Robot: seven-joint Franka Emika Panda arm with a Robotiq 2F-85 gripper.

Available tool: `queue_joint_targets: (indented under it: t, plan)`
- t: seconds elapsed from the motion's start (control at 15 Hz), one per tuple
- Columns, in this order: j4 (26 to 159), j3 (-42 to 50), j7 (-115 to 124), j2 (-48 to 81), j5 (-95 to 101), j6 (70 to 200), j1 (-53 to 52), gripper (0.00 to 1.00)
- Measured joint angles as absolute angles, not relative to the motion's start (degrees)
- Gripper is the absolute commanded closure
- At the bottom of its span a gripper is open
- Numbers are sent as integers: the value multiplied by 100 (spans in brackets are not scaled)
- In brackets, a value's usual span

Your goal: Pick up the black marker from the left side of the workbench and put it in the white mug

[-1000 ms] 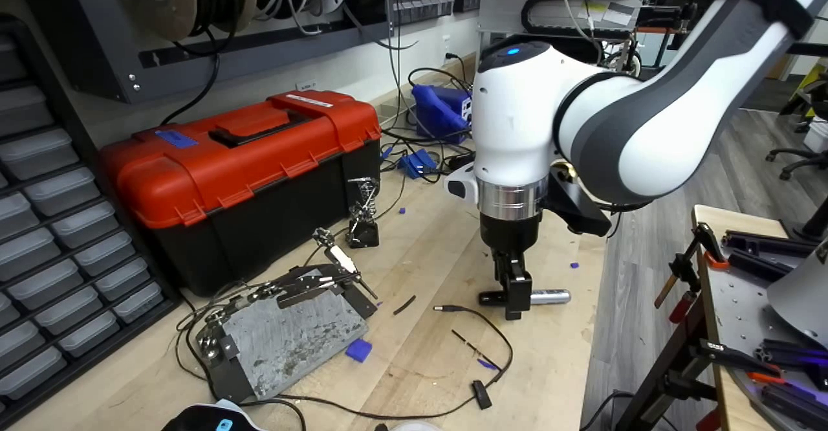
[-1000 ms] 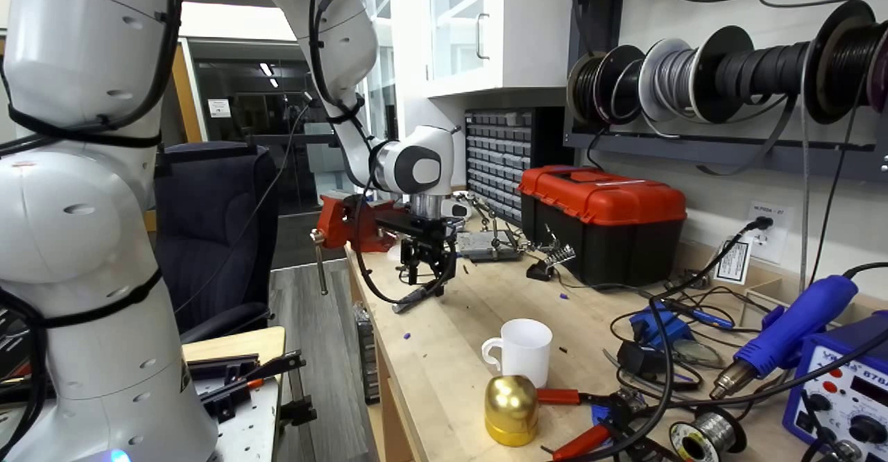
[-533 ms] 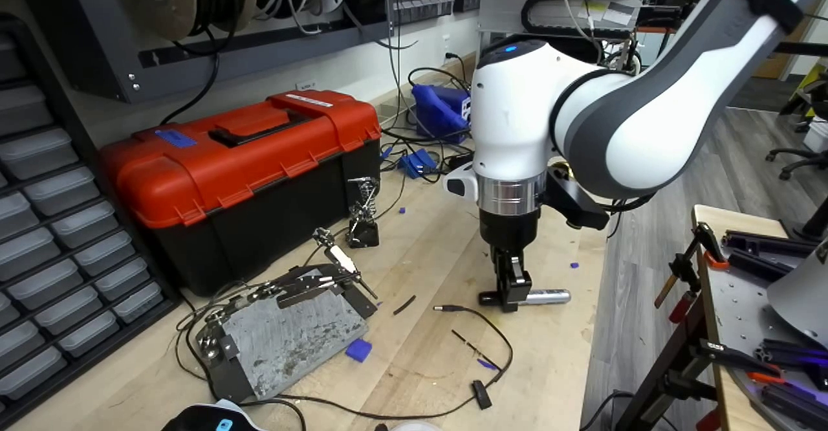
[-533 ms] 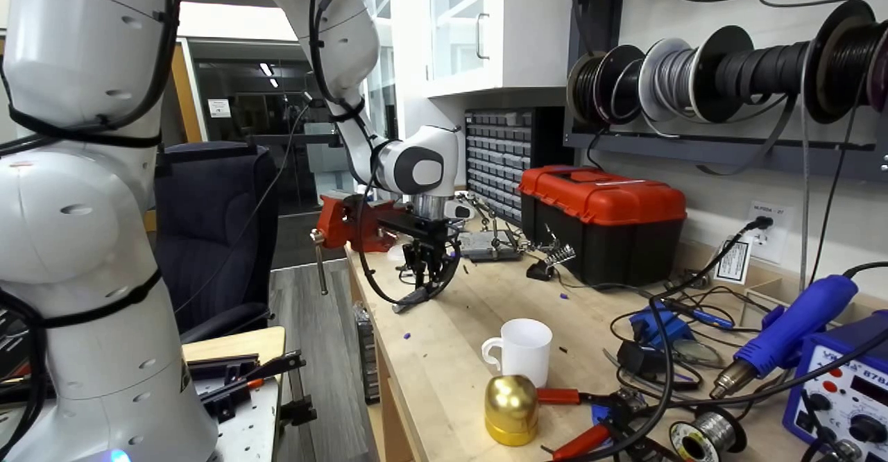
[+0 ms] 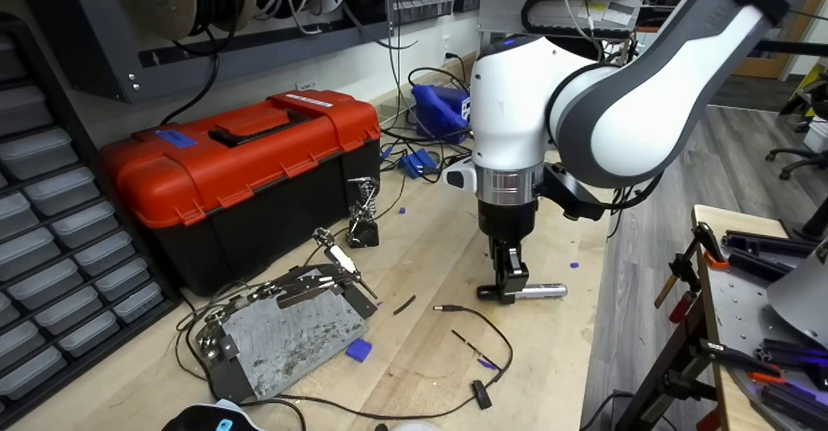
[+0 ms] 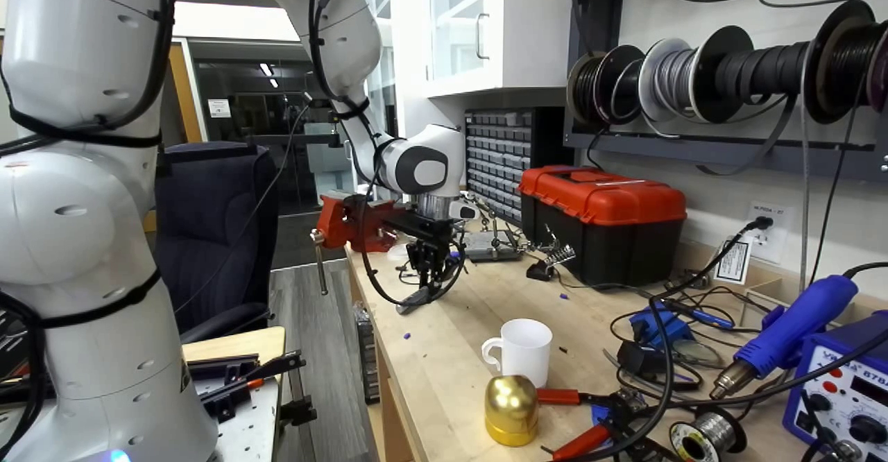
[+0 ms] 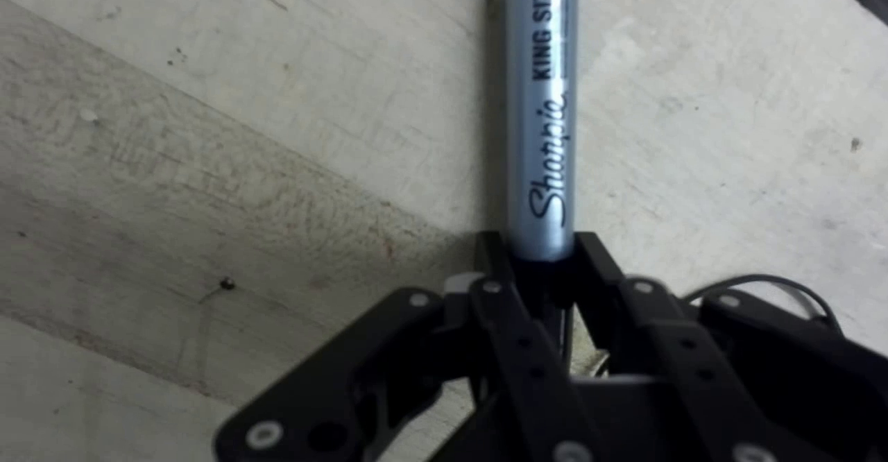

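The black marker (image 7: 544,122), silver-grey along its body with a dark cap end, lies level between the fingers of my gripper (image 7: 541,248). Both fingers (image 7: 598,261) press against its sides near the join of cap and body. In an exterior view the gripper (image 5: 508,294) points straight down, the marker's pale end (image 5: 543,291) sticking out to one side. The marker is on or just above the workbench (image 5: 446,250); which one I cannot tell. The white mug (image 6: 527,352) stands upright, handle sideways, well away from the gripper (image 6: 431,288), and shows only in an exterior view.
A gold dome (image 6: 512,410) stands close beside the mug, with red-handled pliers (image 6: 586,441) near it. A red toolbox (image 5: 259,153) lines the wall. A loose black cable (image 5: 508,347) and a metal plate stand (image 5: 291,334) lie near the gripper. A red vise (image 6: 357,223) sits at the bench end.
The jaws have come together on the marker. The gripper has moved slightly, and the marker has shifted a little with it in an exterior view.
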State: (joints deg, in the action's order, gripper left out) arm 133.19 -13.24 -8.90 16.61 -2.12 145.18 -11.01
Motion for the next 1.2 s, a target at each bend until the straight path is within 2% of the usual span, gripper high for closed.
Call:
queue_joint_targets:
  t: [0.2,0.73,1.2]
  plan:
    - [13444,-1254,-748,1299,-209,14518,-1064,95]
    - [14156,-1056,332,-678,178,14264,-1015,95]
    - [14236,-675,520,-1701,244,13575,-492,95]
